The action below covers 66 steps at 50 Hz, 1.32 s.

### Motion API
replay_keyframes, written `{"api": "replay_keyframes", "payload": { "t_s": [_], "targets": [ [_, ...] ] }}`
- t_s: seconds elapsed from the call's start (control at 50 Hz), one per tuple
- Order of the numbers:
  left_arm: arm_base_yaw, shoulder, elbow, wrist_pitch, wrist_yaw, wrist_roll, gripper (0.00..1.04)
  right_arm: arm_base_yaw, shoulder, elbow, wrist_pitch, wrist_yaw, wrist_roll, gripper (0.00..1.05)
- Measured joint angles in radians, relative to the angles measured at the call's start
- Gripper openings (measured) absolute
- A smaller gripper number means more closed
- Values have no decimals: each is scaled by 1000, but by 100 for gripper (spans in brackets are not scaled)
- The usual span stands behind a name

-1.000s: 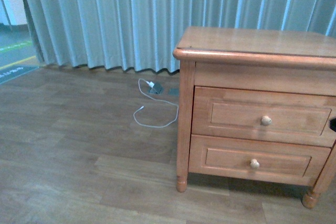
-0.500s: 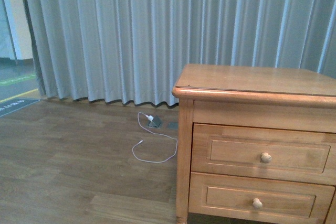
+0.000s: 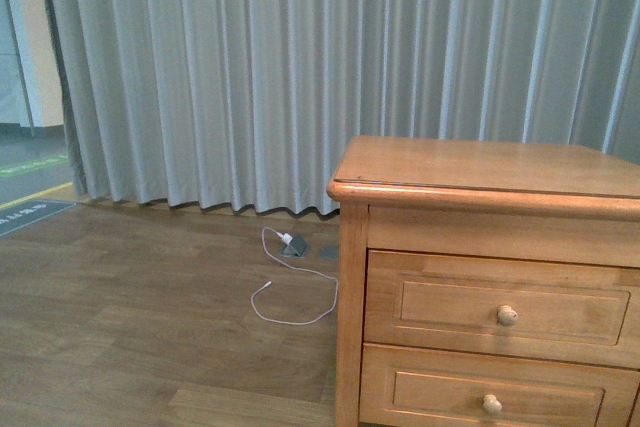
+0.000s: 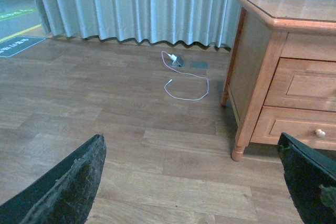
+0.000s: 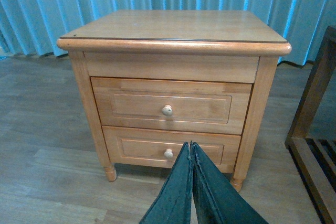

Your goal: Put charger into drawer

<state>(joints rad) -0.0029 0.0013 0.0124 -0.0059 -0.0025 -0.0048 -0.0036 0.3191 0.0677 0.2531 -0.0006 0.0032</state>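
Two closed drawers (image 3: 500,309), knobs (image 3: 507,315) outward.

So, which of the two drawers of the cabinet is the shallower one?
The lower drawer, just under the upper one. Its front panel is less tall than that of the upper drawer, and both are shut, each with one round knob.

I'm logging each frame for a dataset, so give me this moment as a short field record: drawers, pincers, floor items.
upper drawer: closed, round knob
lower drawer: closed
cabinet top: nothing seen on it
charger: on floor, at end of white cable
left pincer: open, above floor
right pincer: shut, empty, facing the drawers
white cable: looped on floor left of cabinet, near curtain
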Motion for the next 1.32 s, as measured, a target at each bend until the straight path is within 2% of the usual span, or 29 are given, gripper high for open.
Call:
{"api": "replay_keyframes", "payload": {
  "t_s": [0.52,0.64,1.0,1.16,1.22,1.32],
  "targets": [
    [0,0,0,0,0,0,99,0,-148,-63,-79,0,0,2],
    [0,0,0,0,0,0,99,1,-288,-62,-246,0,0,2],
    [0,0,0,0,0,0,99,1,-315,-62,-252,0,0,2],
    [0,0,0,0,0,0,99,0,-315,-62,-252,0,-2,28],
    [0,0,0,0,0,0,99,0,-315,-62,-253,0,-2,44],
    [0,0,0,0,0,0,99,1,-315,-62,-253,0,-2,63]
  ]
}}
